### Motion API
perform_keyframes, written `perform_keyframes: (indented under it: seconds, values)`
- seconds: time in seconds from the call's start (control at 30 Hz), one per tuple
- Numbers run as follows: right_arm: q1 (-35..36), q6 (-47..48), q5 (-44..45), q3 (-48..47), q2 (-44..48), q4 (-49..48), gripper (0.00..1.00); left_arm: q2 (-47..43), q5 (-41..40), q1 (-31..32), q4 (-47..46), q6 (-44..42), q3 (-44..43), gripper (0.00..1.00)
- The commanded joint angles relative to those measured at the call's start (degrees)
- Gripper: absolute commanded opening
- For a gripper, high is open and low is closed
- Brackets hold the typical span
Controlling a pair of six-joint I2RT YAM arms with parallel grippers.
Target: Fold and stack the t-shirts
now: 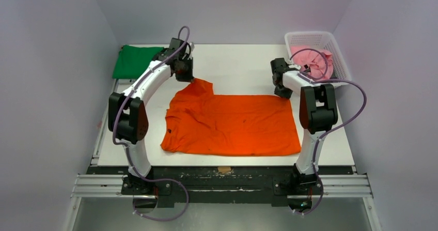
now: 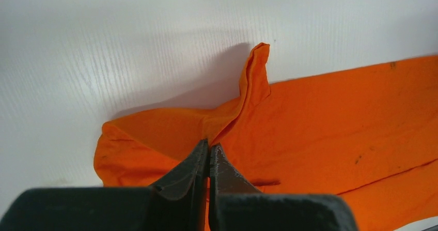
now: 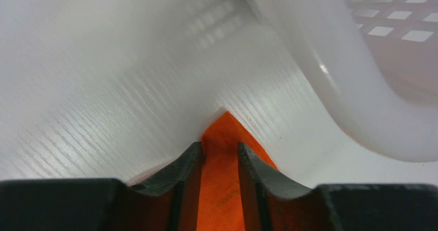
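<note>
Nearest you, the orange t-shirt (image 1: 232, 125) lies spread across the middle of the counter (image 1: 232, 60). Its near hem runs close to the counter's near edge, just beyond the arm bases. Most of it is flat. The left side is rumpled and one corner is turned under.

Further out on your left, the left arm (image 1: 150, 83) reaches over the shirt's far left part. The left jaws are clenched tight on a fold of the orange t-shirt. In the left wrist view the tips meet with cloth pinched at their point. A peak of fabric stands up off the counter just past them, and the rest of the shirt trails away to the right.

On your right, the right arm (image 1: 315, 107) is down at the shirt's far right corner. The right jaws stand part way apart and straddle that corner. In the right wrist view a strip of orange runs between the tips and its point pokes out just past them. The cloth lies between them and is not pinched.

Furthest from you, the green t-shirt (image 1: 133, 60) lies at the far left corner of the counter. The white lattice basket (image 1: 310, 34) sits at the far right corner, near the right jaws. The pink t-shirt (image 1: 302, 55) is bunched inside it.
</note>
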State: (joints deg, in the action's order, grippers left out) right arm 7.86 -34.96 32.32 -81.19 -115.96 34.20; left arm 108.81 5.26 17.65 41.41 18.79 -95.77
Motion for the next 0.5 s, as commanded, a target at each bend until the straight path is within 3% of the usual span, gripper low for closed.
perform_keyframes:
  seconds: [0.0,0.17,0.47]
  values:
    - [-0.2,-1.2,2.6,0.2,0.9,0.5,0.23,-3.7,-1.2,0.0,-1.6,-1.7,1.4,0.0]
    - [-0.2,-0.7,3.6,-0.9,1.1,-1.0,0.01,-4.8,-1.3,0.0,-2.2,-2.3,2.8,0.0]
    - [-0.2,-0.6,2.1,2.0,4.4,-2.4,0.0,-6.8,-1.7,0.0,-2.9,-2.4,4.9,0.0]
